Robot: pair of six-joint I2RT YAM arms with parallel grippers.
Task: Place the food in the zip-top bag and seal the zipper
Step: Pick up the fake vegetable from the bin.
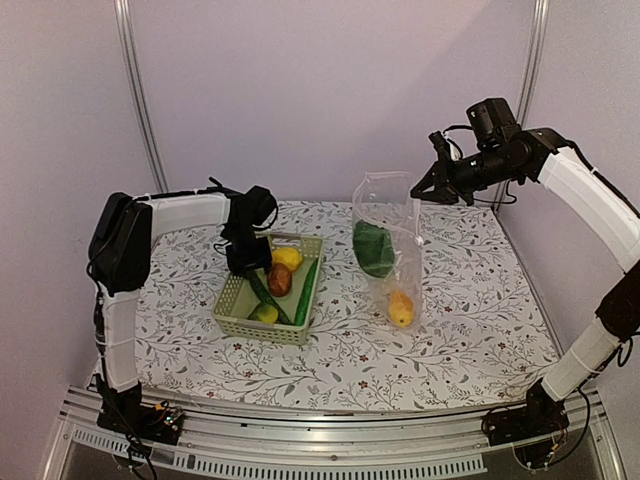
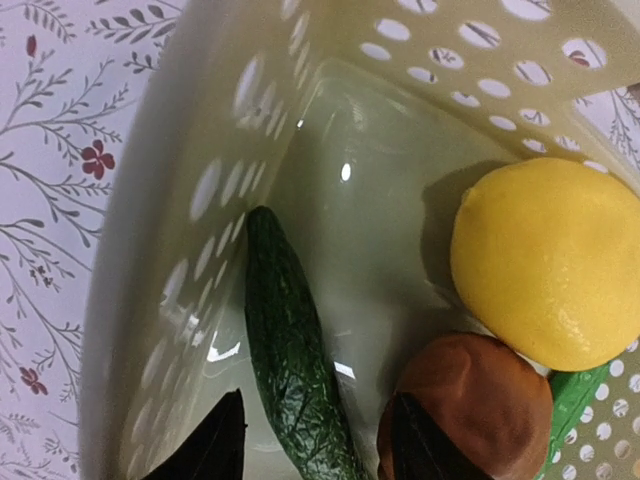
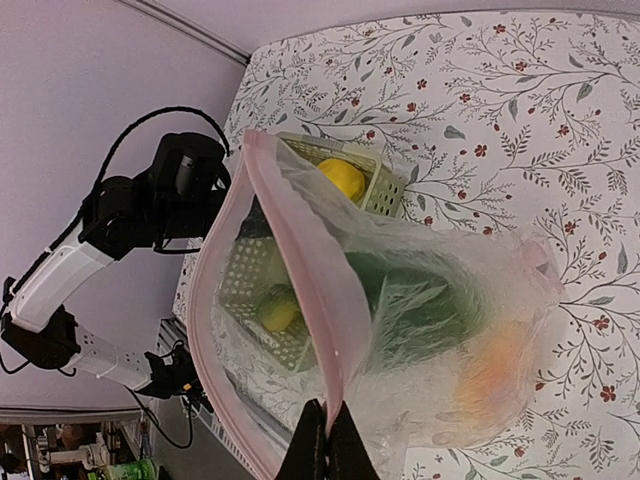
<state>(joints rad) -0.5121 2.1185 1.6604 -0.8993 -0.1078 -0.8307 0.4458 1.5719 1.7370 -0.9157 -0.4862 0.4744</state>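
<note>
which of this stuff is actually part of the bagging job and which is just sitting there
Part of the job:
zip-top bag, zipper, leafy green and orange-yellow piece inside the bag; lemon, reddish-brown round one, dark cucumber, bright green long piece and green-and-yellow fruit, not yet bagged.

Just lying about:
pale green basket holding the unbagged food, floral table cover.

- A robot test booth, lab-like.
- Plain wall panels (image 1: 330,90) and metal posts (image 1: 138,90) stand behind the floral-clothed surface (image 1: 450,340).
- A metal rail (image 1: 330,445) with loose cables (image 1: 137,447) runs along the surface's near edge.
</note>
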